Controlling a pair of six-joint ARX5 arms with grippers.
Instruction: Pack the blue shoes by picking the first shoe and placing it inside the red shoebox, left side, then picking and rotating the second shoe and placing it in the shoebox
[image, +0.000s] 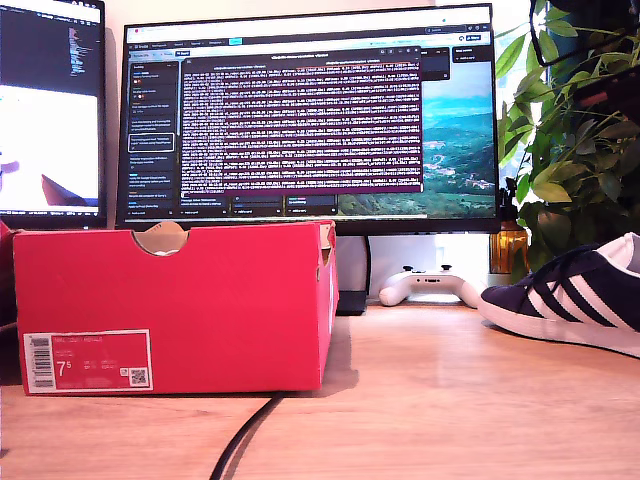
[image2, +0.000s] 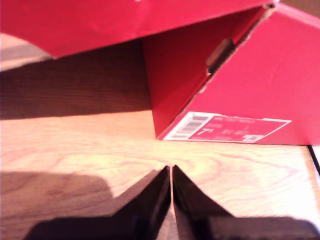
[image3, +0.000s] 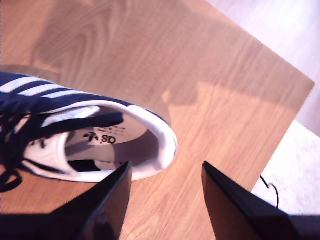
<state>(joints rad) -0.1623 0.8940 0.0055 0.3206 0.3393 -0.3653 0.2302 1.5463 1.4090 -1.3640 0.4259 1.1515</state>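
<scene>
My second gripper (image3: 165, 200), jaws spread, hangs just off the heel of the blue shoe (image3: 75, 135), whose length runs away from it, while my first gripper (image2: 171, 200) sits pressed together.

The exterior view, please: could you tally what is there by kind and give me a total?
Red shoebox: 1
Blue shoe: 1
Monitors: 2
White game controller: 1
Potted plant: 1
Black cable: 1
Total: 7

My first gripper (image2: 171, 172): two flat black fingers, wedge-shaped, tapering to thin pointed tips (matte, no markings seen). My second gripper (image3: 166, 172): same black tapered blades, broad at the base, sharp-edged.
</scene>
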